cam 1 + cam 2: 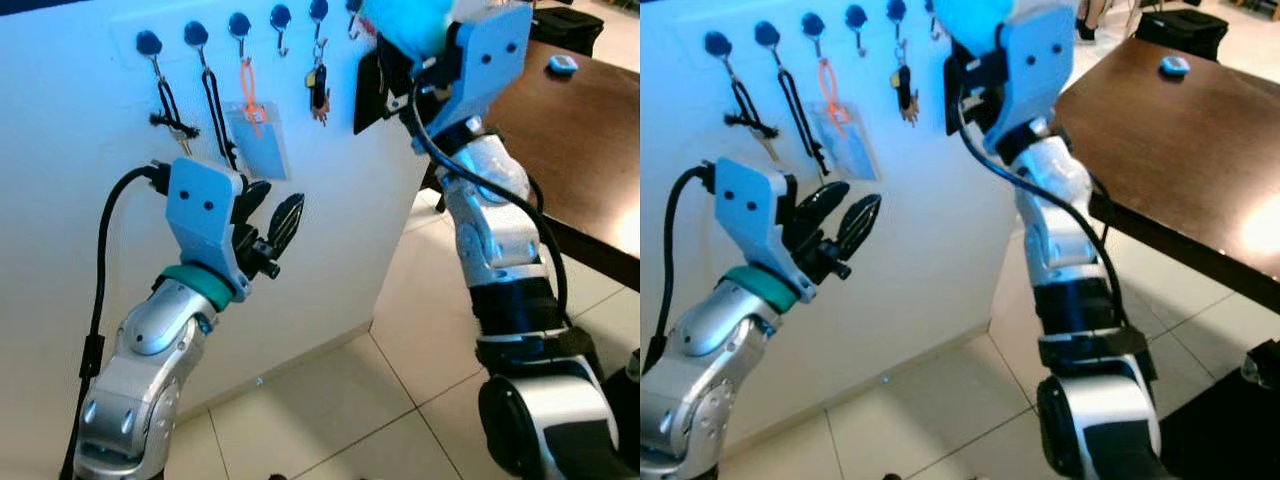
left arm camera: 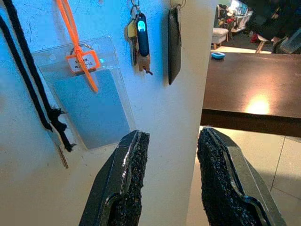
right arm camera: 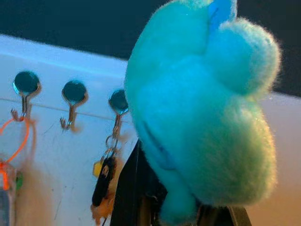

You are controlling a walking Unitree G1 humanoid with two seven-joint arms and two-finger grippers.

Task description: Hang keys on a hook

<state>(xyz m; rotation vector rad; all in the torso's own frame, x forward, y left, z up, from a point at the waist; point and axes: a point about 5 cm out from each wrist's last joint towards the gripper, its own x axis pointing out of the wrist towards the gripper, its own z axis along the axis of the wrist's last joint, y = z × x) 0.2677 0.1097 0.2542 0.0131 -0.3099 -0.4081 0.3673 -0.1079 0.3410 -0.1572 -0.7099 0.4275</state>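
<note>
Fluffy turquoise plush keyring (image 3: 202, 113) hides the raised right gripper (image 3: 188, 214); grip unclear. Left gripper (image 2: 171, 174) gapes empty below the row of round dark wall hooks (image 1: 237, 24).

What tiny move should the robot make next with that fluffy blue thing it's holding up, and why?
Probably ease the right hand toward its left along the row. It holds the fluffy teal keychain up by the hooks, and the nearest one, at the row's right end, is empty; the next already carries a key bunch. The left hand hangs open lower down, out of the way.
</note>
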